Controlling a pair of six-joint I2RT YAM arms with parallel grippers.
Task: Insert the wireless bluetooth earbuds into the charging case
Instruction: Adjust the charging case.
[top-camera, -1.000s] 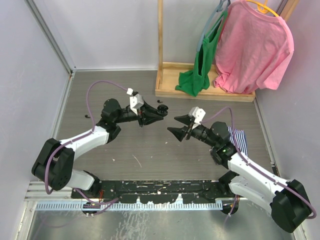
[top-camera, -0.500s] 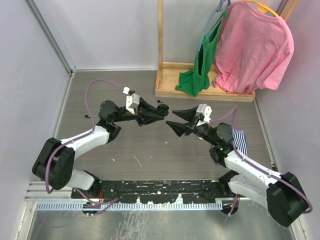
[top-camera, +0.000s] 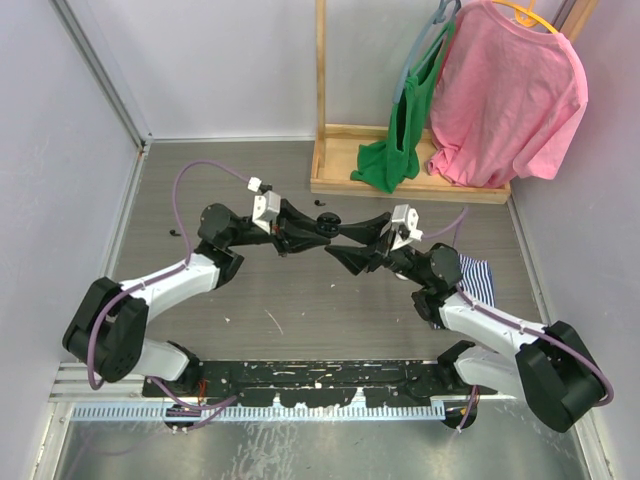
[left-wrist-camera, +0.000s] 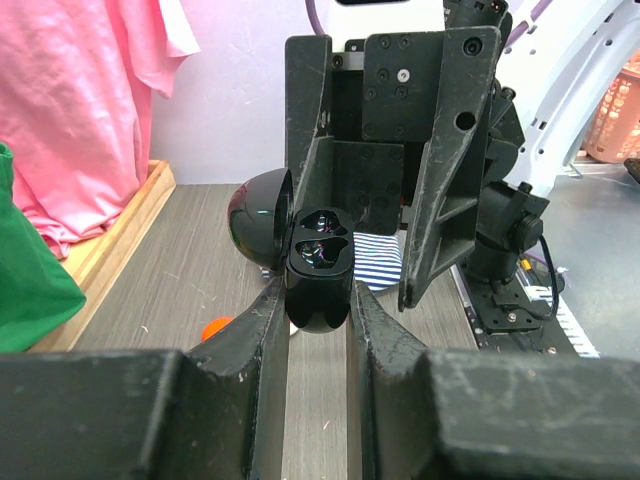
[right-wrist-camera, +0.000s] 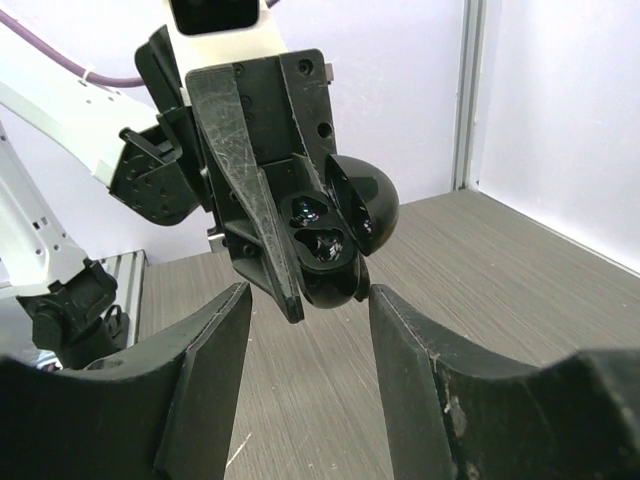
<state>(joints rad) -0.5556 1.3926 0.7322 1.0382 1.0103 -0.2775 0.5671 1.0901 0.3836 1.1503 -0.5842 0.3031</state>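
Observation:
A glossy black charging case (left-wrist-camera: 320, 285) hangs above the table with its lid (left-wrist-camera: 258, 215) flipped open, and my left gripper (left-wrist-camera: 318, 305) is shut on its lower body. Two shiny dark shapes (left-wrist-camera: 320, 240) lie in its wells; I cannot tell whether they are the earbuds. In the right wrist view the case (right-wrist-camera: 330, 265) sits just ahead of my right gripper (right-wrist-camera: 310, 300), whose open jaws stand on either side of it without touching. From above, the left gripper (top-camera: 322, 228) and right gripper (top-camera: 342, 242) meet tip to tip at mid-table.
A small orange piece (left-wrist-camera: 215, 328) lies on the table under the case. A striped cloth (top-camera: 478, 280) sits beside the right arm. At the back stands a wooden rack (top-camera: 333, 166) with a pink shirt (top-camera: 510, 95) and a green garment (top-camera: 395, 150).
The right gripper has swung left and up toward the left gripper, its jaws narrowing, and now straddles the held case. The left arm has barely moved.

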